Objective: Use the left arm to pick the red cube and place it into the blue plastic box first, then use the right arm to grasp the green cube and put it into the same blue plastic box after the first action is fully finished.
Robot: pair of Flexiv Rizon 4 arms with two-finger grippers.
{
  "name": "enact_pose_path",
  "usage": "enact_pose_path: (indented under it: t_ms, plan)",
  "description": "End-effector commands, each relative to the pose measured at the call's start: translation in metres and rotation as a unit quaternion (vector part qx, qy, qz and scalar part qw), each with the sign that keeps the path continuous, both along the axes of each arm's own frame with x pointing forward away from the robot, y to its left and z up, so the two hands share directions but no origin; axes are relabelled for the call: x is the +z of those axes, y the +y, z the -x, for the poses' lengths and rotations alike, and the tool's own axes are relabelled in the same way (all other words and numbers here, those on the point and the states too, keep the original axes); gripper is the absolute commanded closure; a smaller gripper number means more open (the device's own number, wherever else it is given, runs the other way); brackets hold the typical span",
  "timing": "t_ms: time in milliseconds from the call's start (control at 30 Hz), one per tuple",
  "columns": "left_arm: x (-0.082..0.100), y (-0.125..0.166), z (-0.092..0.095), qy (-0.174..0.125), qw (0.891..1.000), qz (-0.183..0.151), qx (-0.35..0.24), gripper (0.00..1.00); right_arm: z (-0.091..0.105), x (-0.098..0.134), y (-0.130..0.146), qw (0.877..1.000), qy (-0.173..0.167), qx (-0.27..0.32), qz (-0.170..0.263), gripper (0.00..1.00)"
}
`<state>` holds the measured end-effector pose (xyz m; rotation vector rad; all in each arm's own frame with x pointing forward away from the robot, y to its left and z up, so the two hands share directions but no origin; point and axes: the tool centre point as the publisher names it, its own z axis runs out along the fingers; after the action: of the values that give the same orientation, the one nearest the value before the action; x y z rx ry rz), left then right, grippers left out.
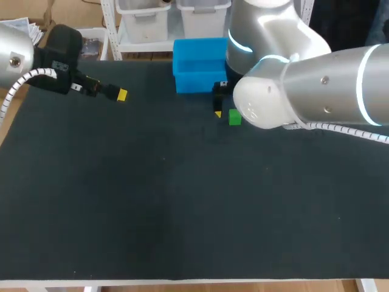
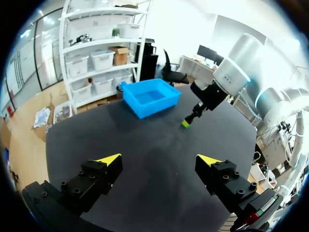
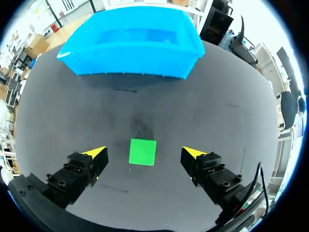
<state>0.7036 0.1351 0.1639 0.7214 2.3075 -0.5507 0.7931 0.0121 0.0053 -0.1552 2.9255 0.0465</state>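
Right arm (image 1: 304,79): is coming in over the table's far right side, close to the box.
Right gripper (image 3: 143,152): is holding its fingers spread either side of the small green cube (image 3: 142,152), with a gap on each side.
Green cube: is sitting on the black table (image 1: 152,201), near the blue plastic box (image 3: 130,60).
Left gripper (image 2: 159,159): is hovering spread wide, gripping nothing, near the far left edge and well apart from the box.

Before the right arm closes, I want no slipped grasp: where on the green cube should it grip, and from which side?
Probably the two opposite side faces of the green cube, coming straight down from above. It lies flat on the table, clear of the blue plastic box, its edges nearly square to the right gripper, whose open fingers stand either side of it.
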Motion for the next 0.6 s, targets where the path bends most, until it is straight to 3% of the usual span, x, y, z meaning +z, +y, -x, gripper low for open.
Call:
enact_pose_path:
  t_ms: [33,400,433,467,600]
  plan:
    - [-0.002,0.002,0.000,-0.003,1.000,0.005,-0.003,0.00,-0.007,-0.009,0.004,1.000,0.011,0.001,0.005,0.00]
    - [-0.002,0.002,0.000,-0.003,1.000,0.005,-0.003,0.00,-0.006,-0.021,0.000,1.000,0.021,0.003,0.012,0.00]
    - [-0.002,0.002,0.000,-0.003,1.000,0.005,-0.003,0.00,-0.006,-0.022,-0.001,1.000,0.020,0.004,0.013,0.63]
    - [-0.002,0.002,0.000,-0.003,1.000,0.005,-0.003,0.00,-0.006,-0.022,-0.001,1.000,0.019,0.003,0.013,1.00]
    - [-0.002,0.002,0.000,-0.003,1.000,0.005,-0.003,0.00,-0.006,-0.023,-0.001,1.000,0.015,0.004,0.011,1.00]
